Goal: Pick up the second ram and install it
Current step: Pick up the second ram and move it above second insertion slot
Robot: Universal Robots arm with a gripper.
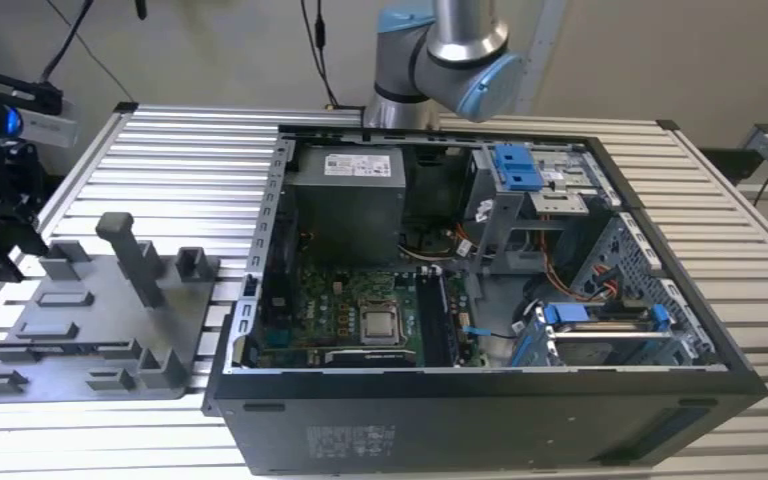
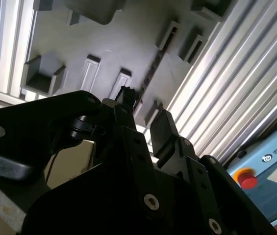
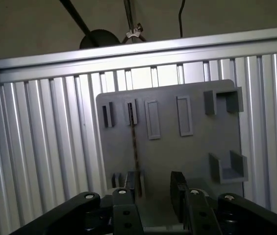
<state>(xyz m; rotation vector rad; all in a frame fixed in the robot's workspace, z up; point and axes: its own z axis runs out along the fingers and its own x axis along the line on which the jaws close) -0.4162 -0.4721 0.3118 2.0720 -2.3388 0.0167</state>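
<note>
In the exterior view, the gripper [image 1: 1,232] is hanging at the view's left edge, beside the gray fixture plate [image 1: 117,312] lying on the slatted table [image 1: 184,170]. It is well apart from the open computer case [image 1: 491,385], which is sitting to the view's right. From here I cannot tell how the jaws are standing. In the first wrist view, the gripper [image 3: 153,190] is looking down on the fixture plate [image 3: 187,152], and its two fingers [image 3: 178,188] are standing spread with a clear gap between them, pinching nothing. The second ram [image 3: 134,147] is standing on its thin edge in the plate's holders. Its long axis is running straight away from the fingertips, across the plate toward the far row of slots. Its near end is well below the fingers, appearing beside one rather than centred in the gap, though that finger is partly covering the end, so the exact offset is uncertain. In the second wrist view, the gripper [image 2: 145,115] is again showing its fingers [image 2: 163,129] parted. The second ram [image 2: 150,76] is appearing as a thin dark strip leading off from beside the narrower fingertip across the fixture plate [image 2: 109,54]. It seems to be lying along the line of that finger, not across the opening, and is not being held.
</note>
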